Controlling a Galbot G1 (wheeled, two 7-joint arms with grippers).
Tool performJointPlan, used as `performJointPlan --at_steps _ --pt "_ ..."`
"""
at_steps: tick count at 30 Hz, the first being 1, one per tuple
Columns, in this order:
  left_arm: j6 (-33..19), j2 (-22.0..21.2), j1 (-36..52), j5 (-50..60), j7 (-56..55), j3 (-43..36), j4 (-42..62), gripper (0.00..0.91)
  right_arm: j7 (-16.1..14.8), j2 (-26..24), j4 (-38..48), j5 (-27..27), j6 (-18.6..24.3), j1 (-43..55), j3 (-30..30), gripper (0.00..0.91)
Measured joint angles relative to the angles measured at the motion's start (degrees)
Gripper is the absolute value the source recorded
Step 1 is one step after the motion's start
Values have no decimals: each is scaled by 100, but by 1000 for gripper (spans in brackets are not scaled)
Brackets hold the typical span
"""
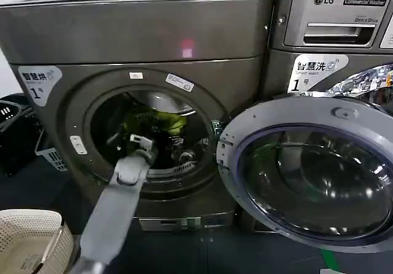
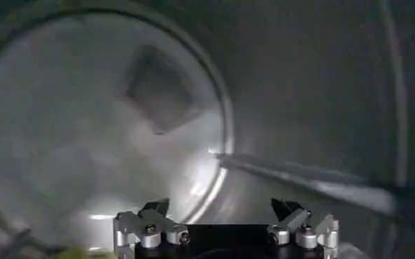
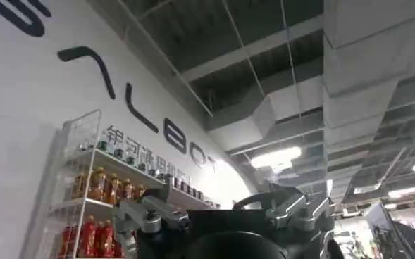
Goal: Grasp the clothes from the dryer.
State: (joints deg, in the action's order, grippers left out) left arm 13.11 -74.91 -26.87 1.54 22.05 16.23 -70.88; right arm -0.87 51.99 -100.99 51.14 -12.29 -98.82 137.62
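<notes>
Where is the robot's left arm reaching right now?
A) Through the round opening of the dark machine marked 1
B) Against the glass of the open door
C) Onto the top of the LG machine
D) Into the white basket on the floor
A: in the head view the left gripper is inside the dryer porthole, just below the lime-green clothes in the drum.

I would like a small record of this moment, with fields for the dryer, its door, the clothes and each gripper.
dryer: dark bronze-grey front loader, label marked 1
door: swung open toward the right
clothes: lime-green garment inside the drum
left gripper: reached into the drum through the porthole, fingers apart, nothing between them
right gripper: pointing up at the ceiling, away from the dryer, fingers apart
basket: beige, at the lower left
</notes>
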Motion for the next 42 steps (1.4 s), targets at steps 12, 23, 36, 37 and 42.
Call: performJointPlan --at_steps 12,23,36,37,42 --pt "-899 25 1703 1753 2704 -926 2260 907 0 10 -4 -7 23 -46 63 907" --pt "-1191 -342 2854 3610 3500 -1713 3725 907 -2 59 -20 -12 35 -36 40 907" --pt "-993 -836 3103 4431 3320 -2299 4461 907 -7 81 -98 -9 44 -92 71 907" --pt "-1005 -867 3114 4496 3281 -2305 4508 907 -7 81 -102 -10 44 -79 58 907" --pt "-975 -985 3147 4664 3119 -2304 4689 907 -6 80 -152 -4 43 -57 47 907"
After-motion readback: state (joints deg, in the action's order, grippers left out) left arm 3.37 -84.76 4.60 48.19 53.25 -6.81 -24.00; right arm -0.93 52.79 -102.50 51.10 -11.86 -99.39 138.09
